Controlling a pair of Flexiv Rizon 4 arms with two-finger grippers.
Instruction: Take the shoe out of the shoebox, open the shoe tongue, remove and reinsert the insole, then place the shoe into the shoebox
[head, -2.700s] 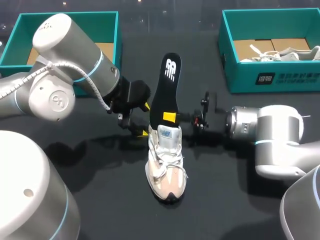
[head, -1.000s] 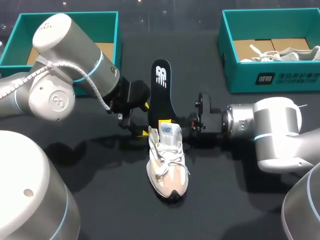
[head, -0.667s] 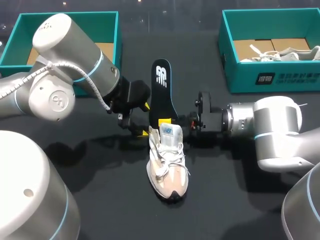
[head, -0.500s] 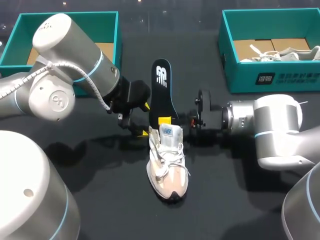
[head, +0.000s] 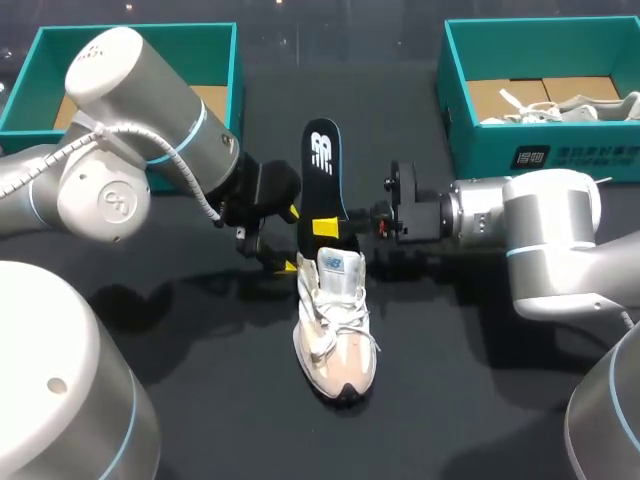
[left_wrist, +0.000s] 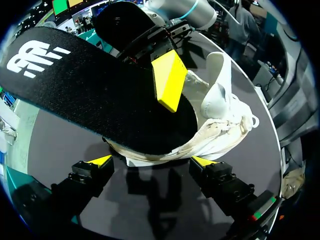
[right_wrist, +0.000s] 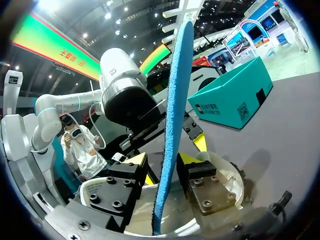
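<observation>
Right gripper (head: 335, 228) is closing its two partly open fingers around the black insole (head: 322, 165), low on its length, just above the opening of the shoe (head: 335, 320). Judged from the task, it is taking hold so close to the opening to steer the lower end, which is dipping into the shoe, without the soft strip buckling. Left gripper (head: 290, 240) is staying still and wide open beside the shoe's heel. That looks like waiting while the insole is being worked. The white tongue (left_wrist: 217, 85) is standing pulled up toward the toe, leaving the opening free.

The shoe is sitting sole-down in the middle of the table. Its long axis is running from far edge to near edge, with the toe pointing at the near edge and a little toward the right one. The insole is following nearly the same line, leaning up and away toward the far edge with its logo end free in the air. One open teal shoebox (head: 236, 70) is standing at the far left corner, well apart from the shoe. A second box (head: 470, 150), at the far right corner, is holding another shoe (head: 560, 108).
</observation>
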